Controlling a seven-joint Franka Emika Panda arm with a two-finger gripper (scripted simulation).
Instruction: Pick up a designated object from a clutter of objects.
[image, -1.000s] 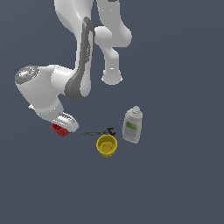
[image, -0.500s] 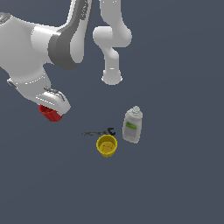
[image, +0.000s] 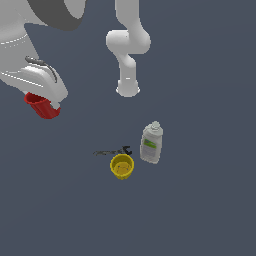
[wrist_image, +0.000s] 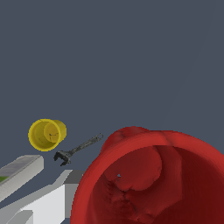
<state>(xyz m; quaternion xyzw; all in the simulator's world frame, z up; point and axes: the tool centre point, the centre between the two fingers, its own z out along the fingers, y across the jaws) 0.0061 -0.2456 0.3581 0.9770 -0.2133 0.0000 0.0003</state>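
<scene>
The small red cup (image: 42, 106) hangs in my gripper (image: 47, 102) at the exterior view's left, well above the floor. The gripper is shut on its body. In the wrist view the red cup (wrist_image: 148, 175) fills the near corner, its open mouth facing the camera, with a white finger (wrist_image: 48, 203) beside it. The yellow cup (image: 121, 166) stands on the floor, also in the wrist view (wrist_image: 46, 134). The thin dark wrench (image: 111, 151) lies beside it, also in the wrist view (wrist_image: 77, 149). The white bottle with a green label (image: 151, 143) stands at the yellow cup's right.
The arm's white base column (image: 128, 75) stands behind the clutter. The bottle's edge (wrist_image: 19, 170) shows in the wrist view. The floor (image: 200, 210) is plain dark grey.
The gripper has risen with the red cup in it, moving up and towards the camera at the exterior view's left. The yellow cup, wrench and bottle have not moved.
</scene>
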